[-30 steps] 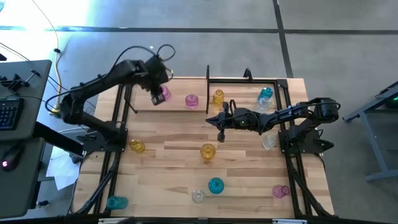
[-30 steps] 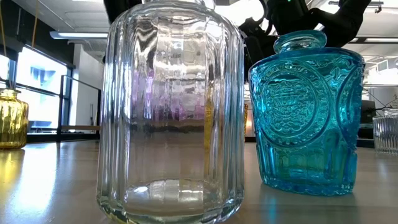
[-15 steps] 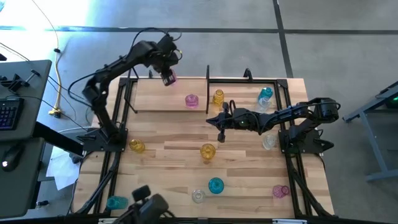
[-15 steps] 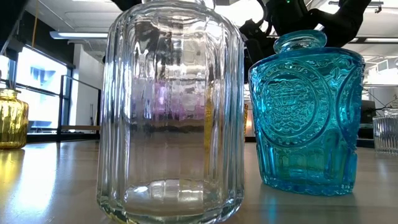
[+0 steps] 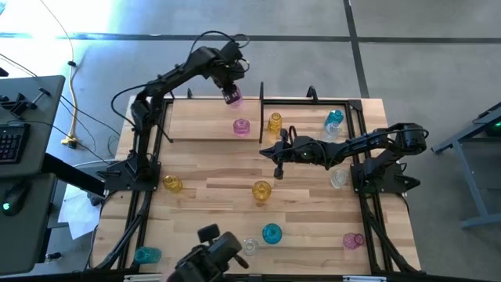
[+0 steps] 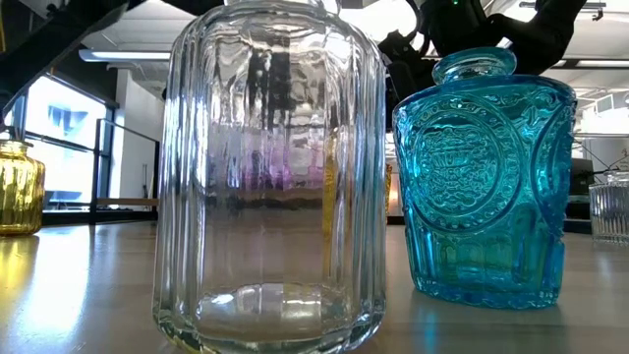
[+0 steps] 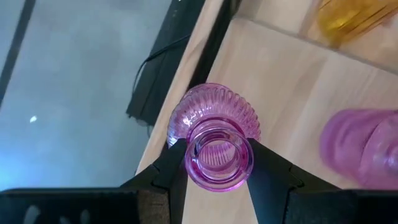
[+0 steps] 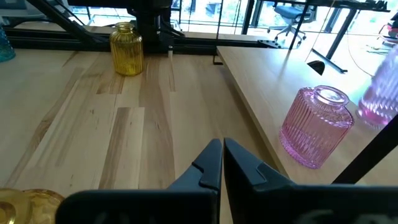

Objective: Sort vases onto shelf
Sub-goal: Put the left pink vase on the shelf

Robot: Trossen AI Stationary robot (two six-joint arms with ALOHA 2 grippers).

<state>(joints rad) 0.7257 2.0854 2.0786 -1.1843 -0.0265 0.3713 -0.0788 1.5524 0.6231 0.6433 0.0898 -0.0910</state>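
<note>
Left tool (image 5: 232, 95) clenched on a ribbed pink vase (image 7: 214, 134), swung over from the shelf's (image 5: 205, 131) left end to its back edge, next to the pink vase (image 5: 241, 126) already placed; right tool (image 5: 279, 167) shut, empty, waiting mid-desk.

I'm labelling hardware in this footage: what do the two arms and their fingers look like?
Both arms are black and jointed, with thin black cables looping along them. The left gripper and right gripper each have two dark, angular, wedge-shaped fingers. No markings show.

bright daylight from windows; glare on floor (image 5: 102, 31); nearest glass blurred.
</note>
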